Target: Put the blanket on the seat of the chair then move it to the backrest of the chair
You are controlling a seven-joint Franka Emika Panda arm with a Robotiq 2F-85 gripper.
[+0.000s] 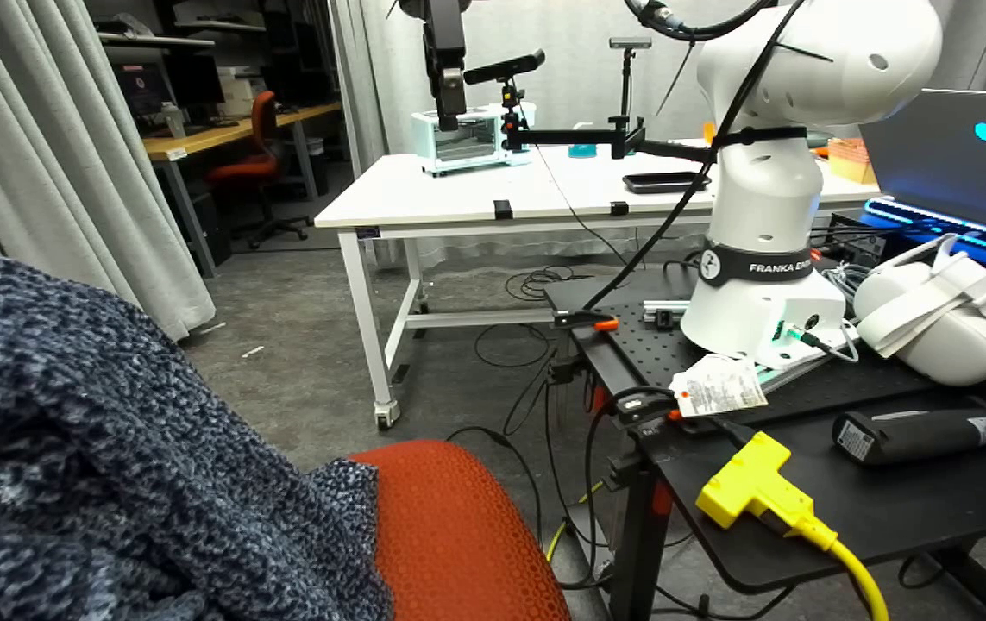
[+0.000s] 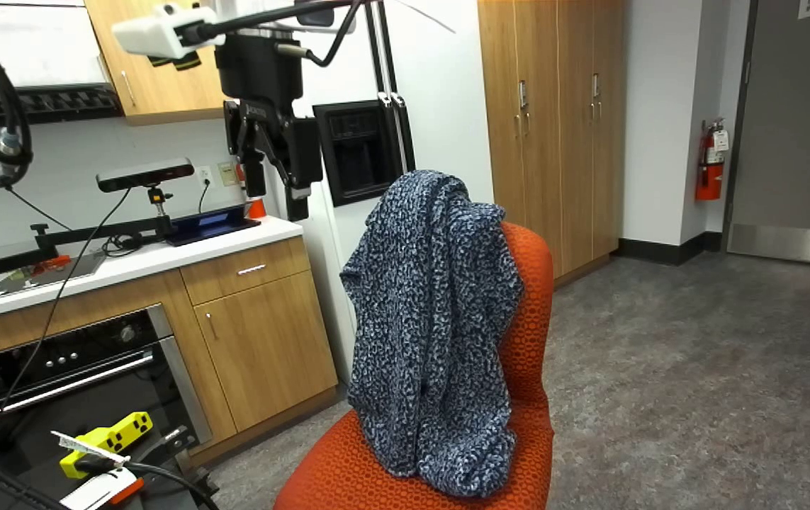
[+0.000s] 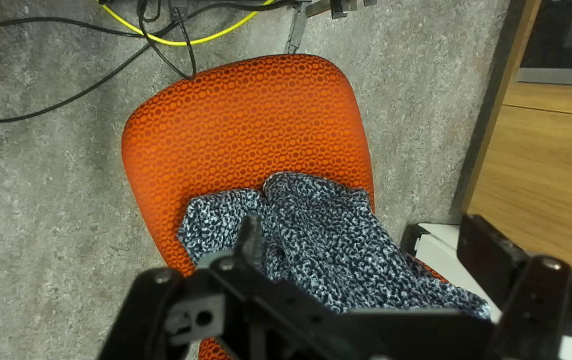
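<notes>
A dark blue and white knitted blanket (image 2: 433,319) drapes over the top of the orange chair's backrest (image 2: 532,304). Its lower end rests bunched on the seat (image 2: 334,471). The blanket also shows at the left of an exterior view (image 1: 139,448), with the bare front of the seat (image 1: 458,526). In the wrist view the blanket (image 3: 326,240) lies below the jaws, with the chair seat (image 3: 250,125) ahead of it. My gripper (image 2: 277,197) is open and empty, raised and apart from the blanket. It also shows side-on in an exterior view (image 1: 449,121) and in the wrist view (image 3: 366,245).
A black robot table (image 1: 803,509) with a yellow power splitter (image 1: 756,483) stands beside the chair. A white table (image 1: 441,203) stands behind. A camera on a bar (image 2: 146,175), a counter (image 2: 234,241) and a fridge (image 2: 440,106) are near the arm. Cables lie on the floor.
</notes>
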